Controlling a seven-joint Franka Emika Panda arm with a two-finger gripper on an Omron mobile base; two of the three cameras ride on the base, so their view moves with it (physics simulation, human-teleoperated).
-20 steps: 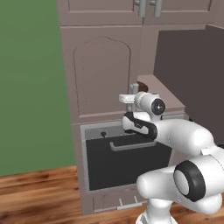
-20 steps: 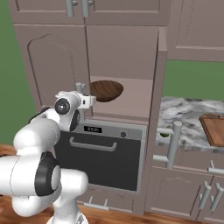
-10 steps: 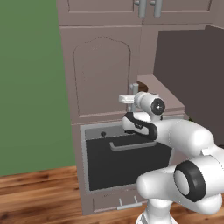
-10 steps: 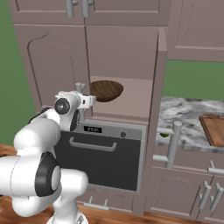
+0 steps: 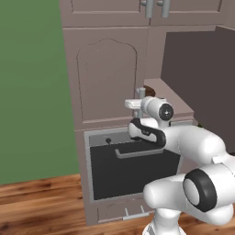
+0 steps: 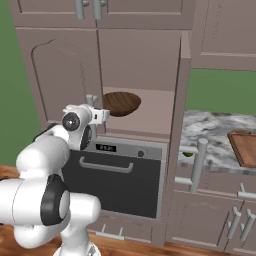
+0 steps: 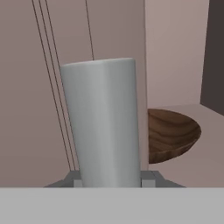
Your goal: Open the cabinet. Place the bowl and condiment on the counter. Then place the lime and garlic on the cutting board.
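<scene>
The cabinet (image 6: 60, 75) has its left arched door closed, and its right door (image 6: 183, 95) is swung open edge-on. My gripper (image 6: 98, 115) (image 5: 134, 104) is shut on the left door's grey bar handle (image 7: 105, 122) (image 6: 90, 101), which stands upright right before the hand camera. The brown wooden bowl (image 6: 121, 103) (image 7: 171, 135) sits on the open shelf just beyond the handle. To the right lies the marble counter (image 6: 212, 131) with the cutting board (image 6: 244, 148) and a small green lime (image 6: 188, 153) near its front edge. Condiment and garlic are out of view.
A dark oven (image 6: 117, 175) (image 5: 131, 170) with a bar handle sits below the shelf, close to my arm. The open door's grey handle (image 6: 200, 161) sticks out in front of the counter. Wall cabinets (image 6: 90, 10) hang above. Wooden floor lies below.
</scene>
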